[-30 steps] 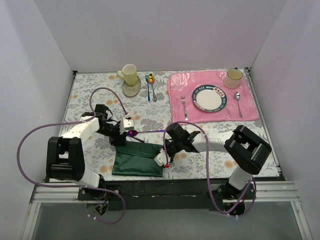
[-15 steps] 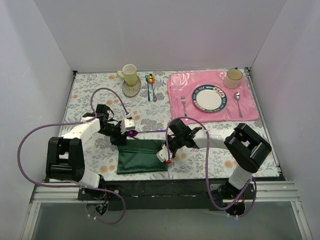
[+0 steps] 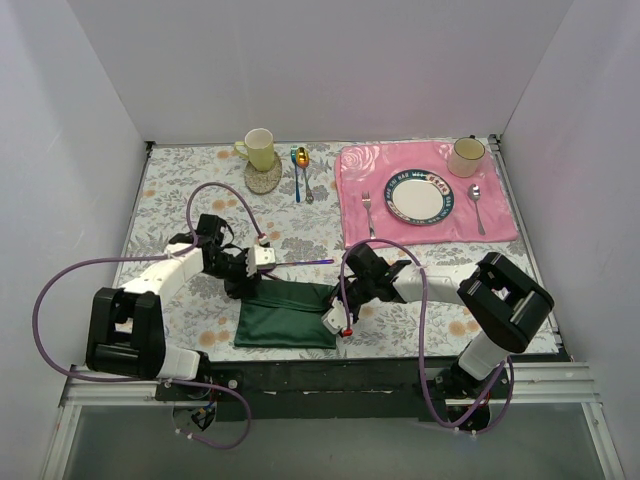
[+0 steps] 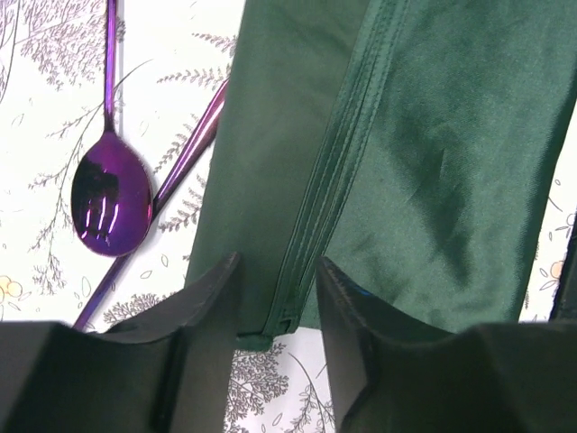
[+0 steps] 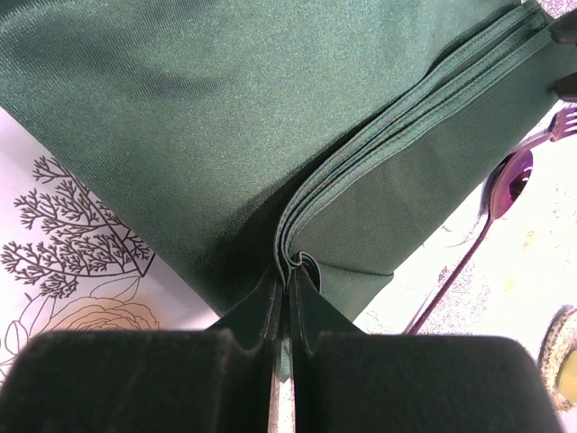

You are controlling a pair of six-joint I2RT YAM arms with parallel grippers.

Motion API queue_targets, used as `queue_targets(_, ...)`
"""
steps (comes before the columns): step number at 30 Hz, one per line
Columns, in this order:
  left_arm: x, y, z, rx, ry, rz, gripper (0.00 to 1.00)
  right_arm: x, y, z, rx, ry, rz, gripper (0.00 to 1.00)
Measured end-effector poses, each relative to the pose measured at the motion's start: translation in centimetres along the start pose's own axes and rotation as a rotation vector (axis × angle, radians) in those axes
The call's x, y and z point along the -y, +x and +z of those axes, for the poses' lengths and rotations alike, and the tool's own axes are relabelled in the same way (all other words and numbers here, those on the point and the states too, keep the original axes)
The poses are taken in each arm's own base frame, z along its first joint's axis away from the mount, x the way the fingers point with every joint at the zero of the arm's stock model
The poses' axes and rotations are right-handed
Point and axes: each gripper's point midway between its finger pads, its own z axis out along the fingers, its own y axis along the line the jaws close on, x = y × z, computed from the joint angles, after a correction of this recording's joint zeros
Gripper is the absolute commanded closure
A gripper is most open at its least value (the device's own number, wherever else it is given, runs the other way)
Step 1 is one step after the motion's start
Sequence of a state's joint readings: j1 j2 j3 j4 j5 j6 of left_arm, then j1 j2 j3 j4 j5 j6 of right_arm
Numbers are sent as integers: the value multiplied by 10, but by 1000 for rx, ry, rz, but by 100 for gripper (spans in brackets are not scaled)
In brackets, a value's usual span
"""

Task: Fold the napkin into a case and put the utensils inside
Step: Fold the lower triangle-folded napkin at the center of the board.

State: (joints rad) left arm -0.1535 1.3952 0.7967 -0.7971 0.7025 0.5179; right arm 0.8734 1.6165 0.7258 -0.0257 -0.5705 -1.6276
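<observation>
The dark green napkin [image 3: 285, 315] lies folded into a flat rectangle near the table's front edge. My right gripper [image 3: 338, 298] is shut on its layered folded edge at the right end [image 5: 290, 271]. My left gripper [image 3: 243, 284] is open at the napkin's upper left corner; its fingers [image 4: 212, 298] straddle the stitched fold [image 4: 311, 225] without clamping it. The purple spoon [image 4: 111, 198] and the purple fork's handle [image 4: 185, 149] lie on the table just beyond the napkin's far edge [image 3: 300, 263]. The spoon bowl [image 5: 509, 185] and fork tines [image 5: 563, 122] also show in the right wrist view.
A pink rose-patterned placemat [image 3: 500, 225] at the back right carries a plate [image 3: 420, 196], a silver fork [image 3: 368, 215], a silver spoon [image 3: 477, 205] and a cup [image 3: 466, 155]. A yellow mug [image 3: 259, 150] on a coaster and blue and gold spoons [image 3: 300, 170] stand at the back.
The napkin has shifted slightly right and away from the front edge and now lies flatter. Both grippers moved a little right with it; the right one stayed shut on the fold.
</observation>
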Motion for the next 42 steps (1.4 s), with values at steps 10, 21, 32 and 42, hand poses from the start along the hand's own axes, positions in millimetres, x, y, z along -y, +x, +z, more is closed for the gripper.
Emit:
queue_targets(10, 10, 1, 15, -28, -9, 88, 59, 0, 0, 1, 1, 3, -10, 99)
queue_targets(21, 22, 14, 28, -86, 12, 121, 78, 1, 0, 1, 0, 6, -17, 85)
queue_targets(32, 22, 17, 31, -99, 10, 118, 97, 8, -2, -8, -21, 30, 3, 40)
queue_targets(42, 22, 16, 32, -96, 3, 99, 100, 1, -20, -32, -17, 10, 69, 41)
